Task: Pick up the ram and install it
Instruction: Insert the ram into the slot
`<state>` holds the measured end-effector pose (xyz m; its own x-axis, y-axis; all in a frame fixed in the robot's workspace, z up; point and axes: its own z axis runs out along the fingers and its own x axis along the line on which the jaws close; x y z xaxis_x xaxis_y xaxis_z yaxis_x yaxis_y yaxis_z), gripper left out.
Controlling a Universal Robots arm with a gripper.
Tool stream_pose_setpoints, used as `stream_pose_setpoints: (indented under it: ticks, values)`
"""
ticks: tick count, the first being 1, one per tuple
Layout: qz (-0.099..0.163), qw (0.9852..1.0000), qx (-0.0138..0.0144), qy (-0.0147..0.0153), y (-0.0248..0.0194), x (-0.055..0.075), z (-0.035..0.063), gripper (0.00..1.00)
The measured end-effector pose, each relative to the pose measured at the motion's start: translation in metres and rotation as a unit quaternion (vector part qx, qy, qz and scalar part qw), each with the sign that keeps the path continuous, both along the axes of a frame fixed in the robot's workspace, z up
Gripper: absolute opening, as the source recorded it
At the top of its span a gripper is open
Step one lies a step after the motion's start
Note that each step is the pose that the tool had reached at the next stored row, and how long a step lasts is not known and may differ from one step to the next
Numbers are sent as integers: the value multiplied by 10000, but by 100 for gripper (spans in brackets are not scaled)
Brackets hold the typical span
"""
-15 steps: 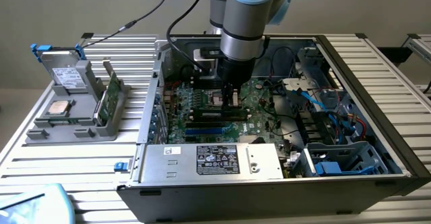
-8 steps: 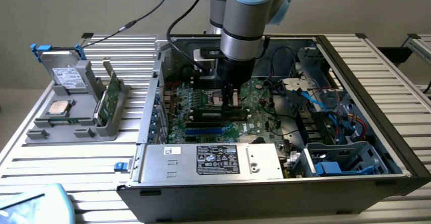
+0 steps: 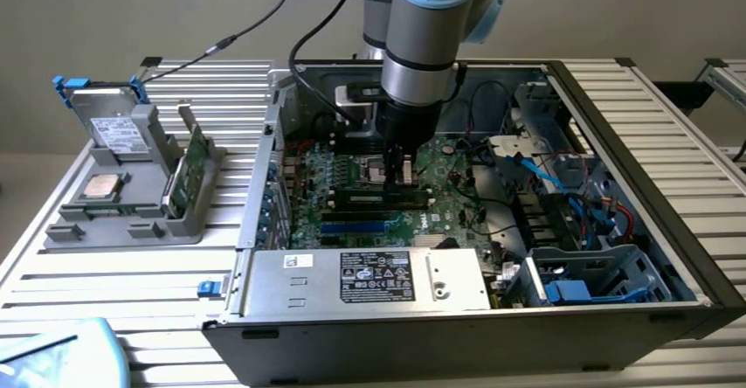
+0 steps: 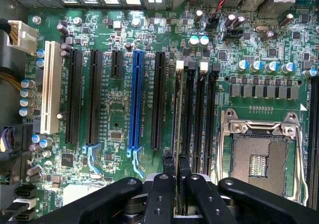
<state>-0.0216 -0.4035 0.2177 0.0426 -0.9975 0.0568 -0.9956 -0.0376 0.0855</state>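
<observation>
My gripper (image 3: 403, 176) reaches down into the open computer case (image 3: 652, 231), over the green motherboard (image 3: 460, 209). In the wrist view its two black fingers (image 4: 168, 171) stand close together, shut on the ram (image 4: 175, 109). The ram shows edge-on as a thin stick running away from the fingertips. It lies in line with the first black memory slot (image 4: 185, 109), beside the white clip (image 4: 180, 64); I cannot tell whether it is seated or just above the slot. Three further black memory slots (image 4: 205, 114) lie alongside.
The open processor socket (image 4: 259, 154) lies beside the memory slots, and a blue expansion slot (image 4: 133, 104) on the other side. At the exterior view's left, a grey holder (image 3: 128, 218) carries a drive with blue clips (image 3: 111, 130), a silver chip (image 3: 105, 185) and a green board (image 3: 192, 168). The power supply (image 3: 373, 279) is in front.
</observation>
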Motion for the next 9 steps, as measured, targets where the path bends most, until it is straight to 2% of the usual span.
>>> stream_pose_setpoints:
  ticks: [6,9]
  values:
    - [0,10000,-10,0,12,3,-1,14]
    - [0,10000,-26,0,21,3,-1,14]
